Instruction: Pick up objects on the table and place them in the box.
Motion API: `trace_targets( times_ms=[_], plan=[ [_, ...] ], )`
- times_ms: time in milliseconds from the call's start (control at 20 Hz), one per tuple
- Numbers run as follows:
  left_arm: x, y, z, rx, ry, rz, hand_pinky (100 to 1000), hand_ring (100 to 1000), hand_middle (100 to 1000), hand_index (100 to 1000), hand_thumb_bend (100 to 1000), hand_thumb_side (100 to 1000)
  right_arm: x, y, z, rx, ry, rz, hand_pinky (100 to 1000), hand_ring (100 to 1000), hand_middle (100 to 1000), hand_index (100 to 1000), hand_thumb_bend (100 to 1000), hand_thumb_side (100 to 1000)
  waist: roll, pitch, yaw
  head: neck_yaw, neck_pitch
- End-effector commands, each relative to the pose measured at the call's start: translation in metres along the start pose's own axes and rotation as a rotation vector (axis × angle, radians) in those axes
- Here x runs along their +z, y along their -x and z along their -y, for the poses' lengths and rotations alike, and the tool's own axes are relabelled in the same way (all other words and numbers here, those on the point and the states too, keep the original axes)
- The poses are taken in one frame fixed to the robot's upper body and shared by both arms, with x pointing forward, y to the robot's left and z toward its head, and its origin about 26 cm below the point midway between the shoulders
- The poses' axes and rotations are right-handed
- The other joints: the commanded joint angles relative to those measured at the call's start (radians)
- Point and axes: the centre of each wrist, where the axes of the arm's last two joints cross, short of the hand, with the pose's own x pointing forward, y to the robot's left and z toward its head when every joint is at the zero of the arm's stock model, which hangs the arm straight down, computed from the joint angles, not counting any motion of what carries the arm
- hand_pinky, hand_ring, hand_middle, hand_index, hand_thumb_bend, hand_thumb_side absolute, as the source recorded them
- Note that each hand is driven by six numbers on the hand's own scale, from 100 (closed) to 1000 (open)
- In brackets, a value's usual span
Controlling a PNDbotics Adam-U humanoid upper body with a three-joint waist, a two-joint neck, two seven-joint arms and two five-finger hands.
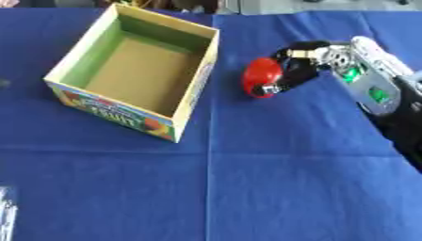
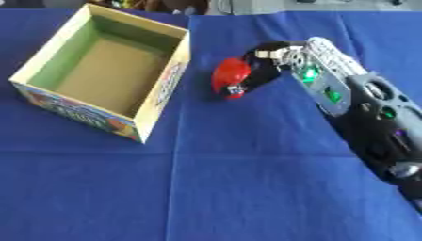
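The right robot hand [image 1: 298, 66] is coming in from the right side of the view, its black fingers curling round a red rounded object [image 1: 260, 76] and holding it on the side facing the arm. The red object is sitting just right of the box, close to the blue-covered table [image 1: 247, 179]; whether it is touching the cloth or is lifted slightly cannot be told. A small silver fingertip [image 1: 268, 89] is showing at the lower edge of the red object. Behind the hand, the forearm [image 2: 329, 89] is running diagonally toward the lower right, silver-grey housing with green lights glowing on it, turning to black further back. The open cardboard box [image 1: 194, 87] is standing upright on the table to the left of the hand, near it but apart, set at a slant to the view. Its inside walls are showing green, its floor plain brown, and nothing is lying inside. The outer front wall is carrying colourful fruit print with lettering. The blue cloth is covering the whole table, with fold creases crossing it. At the lower left edge of the left eye view a pale silver part is showing, likely the left robot hand [image 1: 6, 212]; its finger state cannot be told.
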Motion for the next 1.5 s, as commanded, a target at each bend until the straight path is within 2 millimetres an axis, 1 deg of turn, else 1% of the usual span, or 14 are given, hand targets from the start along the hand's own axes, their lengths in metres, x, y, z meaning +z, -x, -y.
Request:
trace_targets(
  times_ms=[50, 200, 250, 350, 550, 800, 850, 950, 1150, 1200, 1250, 1400, 1450, 1500],
  plan=[
    [-0.0032, -0.0067, 0.0014, 0.012, 0.009, 0.029, 563, 919, 831, 634, 100, 906, 0.0025, 0.0041, 0.0072, -0.008, 0.036, -0.009, 848, 846, 853, 1000, 520, 766, 0.002, -0.016, 0.002, 0.000, -0.012],
    [-0.0032, -0.0068, 0.0017, 0.013, 0.010, 0.028, 563, 919, 831, 634, 100, 906, 0.0001, 0.0056, 0.0063, -0.019, 0.040, -0.011, 854, 852, 867, 1000, 530, 769, 0.002, -0.012, 0.004, 0.001, -0.015],
    [-0.0033, -0.0068, 0.0017, 0.013, 0.010, 0.028, 564, 919, 831, 634, 100, 905, -0.0004, 0.0074, 0.0057, -0.021, 0.044, -0.019, 868, 873, 885, 1000, 537, 769, 0.002, -0.011, 0.006, 0.002, -0.016],
    [-0.0034, -0.0068, 0.0011, 0.010, 0.011, 0.029, 564, 919, 831, 633, 100, 905, -0.0006, 0.0110, 0.0038, -0.020, 0.052, -0.032, 860, 862, 874, 1000, 533, 770, 0.002, -0.009, 0.009, 0.003, -0.016],
    [-0.0029, -0.0065, 0.0012, 0.012, 0.009, 0.025, 564, 921, 832, 633, 100, 906, -0.0003, 0.0109, 0.0040, -0.036, 0.067, -0.020, 840, 841, 853, 1000, 534, 780, -0.002, 0.000, 0.008, 0.005, -0.020],
    [-0.0038, -0.0069, 0.0013, 0.013, 0.007, 0.029, 565, 921, 833, 632, 100, 905, -0.0021, 0.0099, 0.0013, -0.044, 0.079, -0.015, 792, 777, 746, 954, 498, 733, -0.002, 0.006, 0.010, 0.006, -0.016],
    [-0.0037, -0.0069, 0.0012, 0.013, 0.006, 0.029, 565, 921, 833, 632, 100, 905, -0.0022, 0.0097, 0.0012, -0.047, 0.080, -0.012, 769, 735, 706, 934, 488, 712, -0.002, 0.006, 0.010, 0.006, -0.016],
    [-0.0040, -0.0071, 0.0015, 0.013, 0.007, 0.029, 565, 921, 833, 632, 100, 904, -0.0025, 0.0091, 0.0010, -0.053, 0.084, -0.008, 736, 687, 683, 919, 478, 696, -0.002, 0.007, 0.011, 0.007, -0.017],
    [-0.0042, -0.0072, 0.0016, 0.014, 0.007, 0.030, 565, 921, 833, 632, 100, 904, -0.0033, 0.0088, 0.0004, -0.061, 0.086, -0.005, 736, 687, 683, 919, 478, 696, -0.001, 0.008, 0.012, 0.007, -0.017],
    [-0.0041, -0.0072, 0.0016, 0.014, 0.006, 0.029, 565, 922, 833, 631, 100, 904, -0.0040, 0.0088, 0.0001, -0.069, 0.088, -0.006, 649, 601, 620, 874, 461, 635, 0.000, 0.008, 0.013, 0.006, -0.017],
    [-0.0041, -0.0071, 0.0016, 0.014, 0.006, 0.028, 565, 922, 833, 631, 100, 904, -0.0050, 0.0090, -0.0004, -0.076, 0.090, -0.006, 649, 601, 620, 874, 461, 635, 0.000, 0.009, 0.014, 0.005, -0.017],
    [-0.0042, -0.0072, 0.0015, 0.013, 0.005, 0.028, 566, 922, 834, 631, 100, 903, -0.0065, 0.0094, -0.0014, -0.082, 0.106, -0.004, 588, 545, 567, 806, 431, 587, 0.001, 0.010, 0.015, 0.006, -0.016],
    [-0.0041, -0.0071, 0.0015, 0.012, 0.005, 0.027, 566, 922, 834, 631, 100, 903, -0.0067, 0.0093, -0.0016, -0.082, 0.114, -0.004, 582, 540, 560, 798, 427, 580, 0.000, 0.010, 0.015, 0.006, -0.016],
    [-0.0041, -0.0071, 0.0015, 0.012, 0.005, 0.027, 566, 922, 834, 631, 100, 903, -0.0068, 0.0091, -0.0018, -0.081, 0.122, -0.003, 561, 517, 530, 770, 420, 563, 0.000, 0.010, 0.015, 0.005, -0.016]
  ],
)
